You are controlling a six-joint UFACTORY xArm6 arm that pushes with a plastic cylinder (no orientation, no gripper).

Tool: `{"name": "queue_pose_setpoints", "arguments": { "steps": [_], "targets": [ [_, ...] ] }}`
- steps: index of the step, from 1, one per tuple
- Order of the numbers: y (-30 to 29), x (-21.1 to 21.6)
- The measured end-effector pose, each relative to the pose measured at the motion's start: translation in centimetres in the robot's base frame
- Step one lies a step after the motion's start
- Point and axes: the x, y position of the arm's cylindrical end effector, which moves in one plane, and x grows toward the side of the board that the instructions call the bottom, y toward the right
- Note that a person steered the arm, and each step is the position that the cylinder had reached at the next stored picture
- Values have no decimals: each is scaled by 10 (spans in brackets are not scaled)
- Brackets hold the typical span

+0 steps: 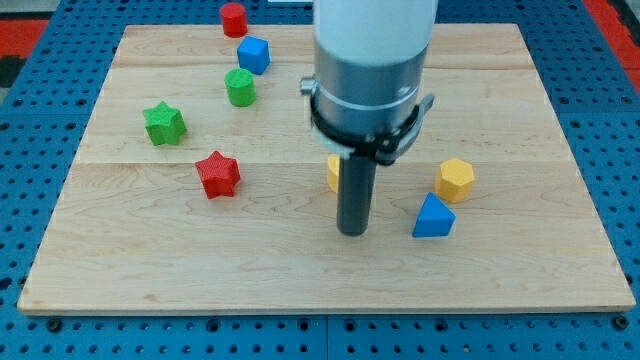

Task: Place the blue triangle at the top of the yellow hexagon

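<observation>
The blue triangle (pixel 433 217) lies on the wooden board right of centre, toward the view's bottom. The yellow hexagon (pixel 455 179) sits just above it and slightly to the right, close to it. My tip (pixel 352 231) rests on the board to the left of the blue triangle, with a gap between them. The rod and the arm's body hide part of a yellow block (pixel 333 173) whose shape I cannot make out.
A red star (pixel 218 175) and a green star (pixel 164 123) lie on the view's left. A green cylinder (pixel 240 87), a blue cube (pixel 253 54) and a red cylinder (pixel 233 19) sit toward the top left. The board's edge (pixel 320 306) runs along the bottom.
</observation>
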Motion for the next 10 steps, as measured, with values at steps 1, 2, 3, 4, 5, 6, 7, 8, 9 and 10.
{"name": "queue_pose_setpoints", "arguments": {
  "steps": [1,2,3,4,5,6,7,8,9,10],
  "targets": [
    [78,17],
    [88,11],
    [52,-7],
    [69,-19],
    [79,8],
    [114,-3],
    [110,-22],
    [64,-23],
    [73,-19],
    [53,-25]
  ]
}}
